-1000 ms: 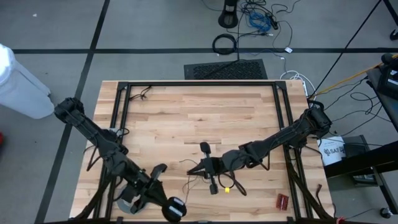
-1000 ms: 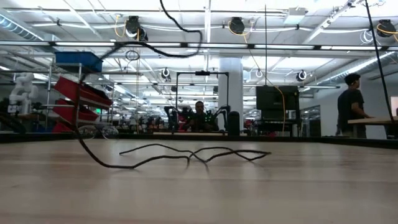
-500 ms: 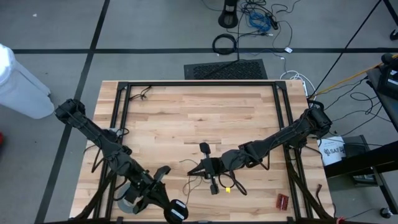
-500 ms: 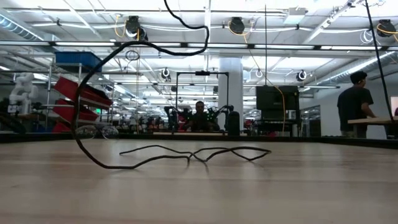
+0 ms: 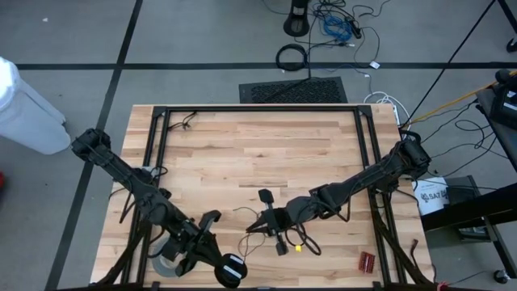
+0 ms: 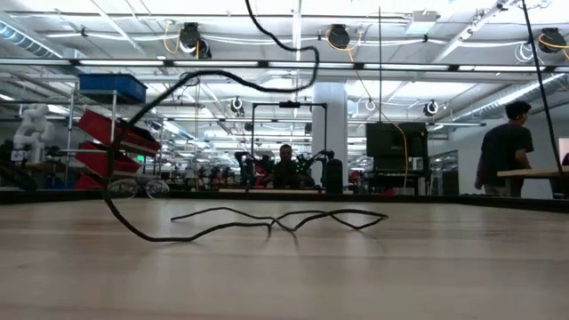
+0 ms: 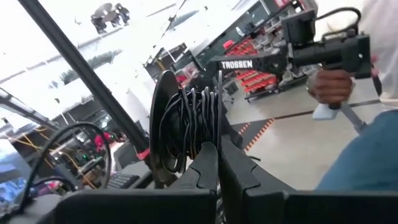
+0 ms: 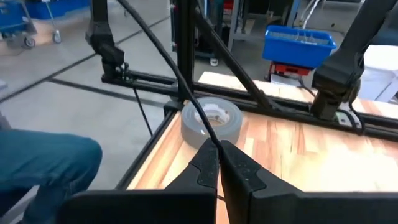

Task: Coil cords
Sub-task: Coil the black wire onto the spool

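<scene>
Left tool (image 7: 217, 163) clamped on cord disc (image 7: 180, 127)

The right gripper (image 8: 219, 163) has its dark fingers pinched together on the thin dark wire (image 8: 163, 53), which runs away taut. Beyond sits a wide grey tape roll (image 8: 211, 123) near the wooden tabletop's (image 8: 298, 155) edge.

One camera looks straight down on the pale wooden table (image 5: 266, 153); another sits low, looking across it; both see the thin dark wire (image 6: 276, 220).
</scene>
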Controlling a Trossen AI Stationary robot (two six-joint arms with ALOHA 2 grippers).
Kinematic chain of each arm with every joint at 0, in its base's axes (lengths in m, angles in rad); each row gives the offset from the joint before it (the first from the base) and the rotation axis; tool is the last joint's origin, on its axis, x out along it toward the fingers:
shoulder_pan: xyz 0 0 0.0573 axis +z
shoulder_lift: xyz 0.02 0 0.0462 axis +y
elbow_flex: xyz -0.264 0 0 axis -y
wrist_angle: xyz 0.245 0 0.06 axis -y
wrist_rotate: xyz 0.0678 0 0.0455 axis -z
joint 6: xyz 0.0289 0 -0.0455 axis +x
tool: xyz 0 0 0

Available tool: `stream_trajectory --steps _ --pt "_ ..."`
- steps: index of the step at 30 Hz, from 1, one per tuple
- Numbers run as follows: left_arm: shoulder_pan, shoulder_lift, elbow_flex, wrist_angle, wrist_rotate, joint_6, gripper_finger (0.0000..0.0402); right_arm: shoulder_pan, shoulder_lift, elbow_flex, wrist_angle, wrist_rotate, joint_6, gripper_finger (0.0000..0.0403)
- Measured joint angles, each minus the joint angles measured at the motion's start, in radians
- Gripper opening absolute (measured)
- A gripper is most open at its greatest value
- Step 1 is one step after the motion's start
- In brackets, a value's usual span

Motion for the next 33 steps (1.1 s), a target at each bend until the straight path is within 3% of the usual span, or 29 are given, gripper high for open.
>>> stream_trajectory --steps 4,12,19,24,28,33 --pt "-0.003 0.0 0.0 -0.038 0.001 -0.004 0.0001 0.001 -0.001 0.0 -0.019 -0.039 -0.023 0.0012" --pt "-0.018 0.0 0.0 -0.069 0.001 -0.005 0.0001 0.033 -0.088 -0.002 -0.202 -0.079 0.017 0.0091" --pt "-0.018 0.0 0.0 -0.081 0.001 -0.005 0.0001 0.073 -0.053 0.0 -0.012 -0.083 0.011 0.0135" --pt "-0.018 0.0 0.0 -0.081 -0.009 -0.005 0.0001 0.079 0.022 -0.002 0.157 -0.182 0.003 0.0146" --pt "-0.018 -0.001 0.0 -0.091 -0.031 -0.004 0.0001 0.081 0.027 -0.002 0.17 -0.253 0.051 0.0145" --pt "-0.018 -0.002 0.0 -0.101 -0.039 -0.004 0.0001 0.102 0.028 -0.002 0.171 -0.261 0.071 0.0144"
